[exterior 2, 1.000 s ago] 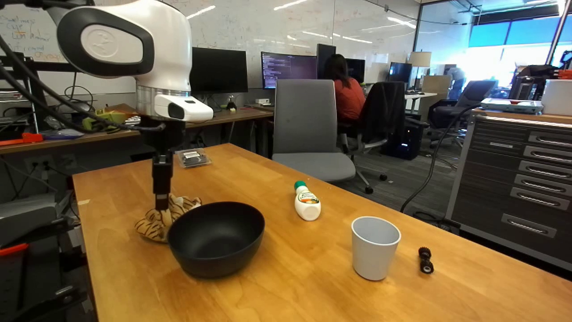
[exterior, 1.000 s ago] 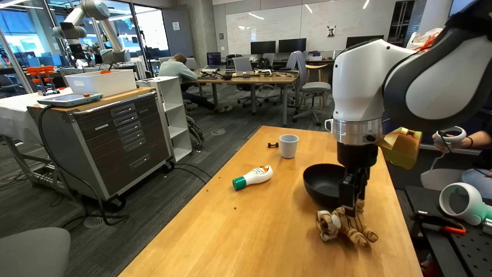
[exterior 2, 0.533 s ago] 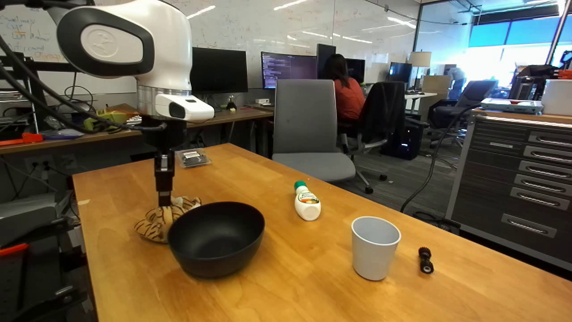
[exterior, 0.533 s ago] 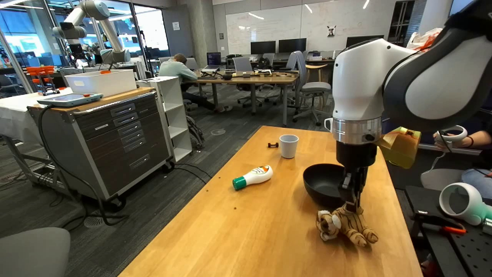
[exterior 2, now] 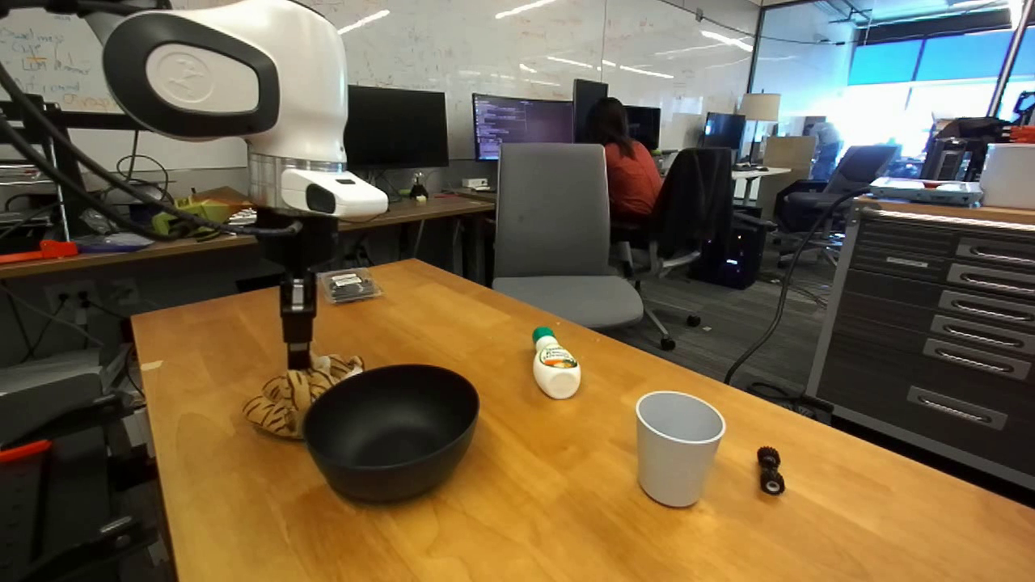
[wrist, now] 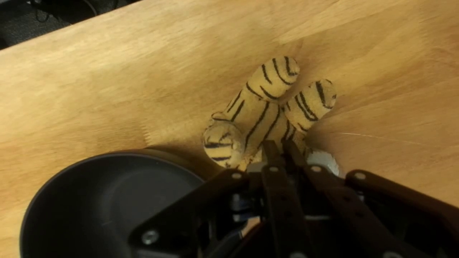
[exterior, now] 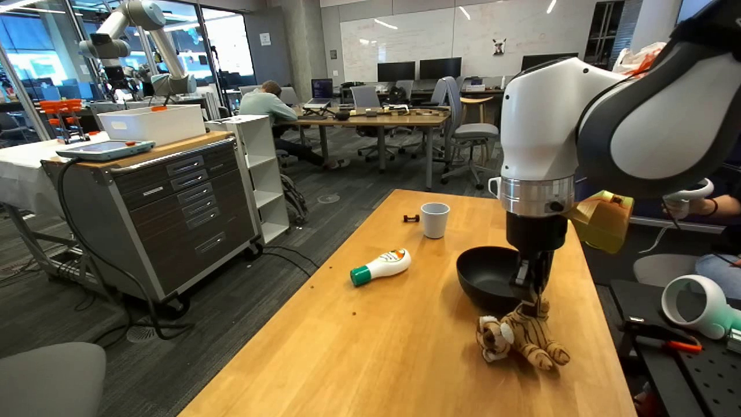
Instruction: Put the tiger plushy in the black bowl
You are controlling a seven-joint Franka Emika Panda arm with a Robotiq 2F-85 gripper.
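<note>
The tiger plushy [exterior: 529, 339], tan with dark stripes, lies on the wooden table right beside the black bowl [exterior 2: 392, 477]. Its head points away from the bowl in an exterior view. My gripper [wrist: 279, 145] points down over the plushy's body, its jaws drawn nearly together with a little striped fabric between the tips. The black fingertips [exterior 2: 299, 356] sit at the top of the body, which still rests on the table. The wrist view shows the bowl's dark inside at lower left, with nothing in it. My fingers hide part of the plushy's head end there.
A white bottle with a green cap [exterior: 379, 267] lies on its side on the table. A white cup [exterior 2: 678, 449] stands farther along, with a small dark dumbbell-shaped piece [exterior 2: 770, 470] near it. A flat clear package [exterior 2: 349, 285] lies by the table's corner. The table edge [wrist: 71, 25] runs behind the bowl.
The jaws have come together on the plushy's body, and the fingertips sit at about the same height. Plushy and bowl have stayed in place.
</note>
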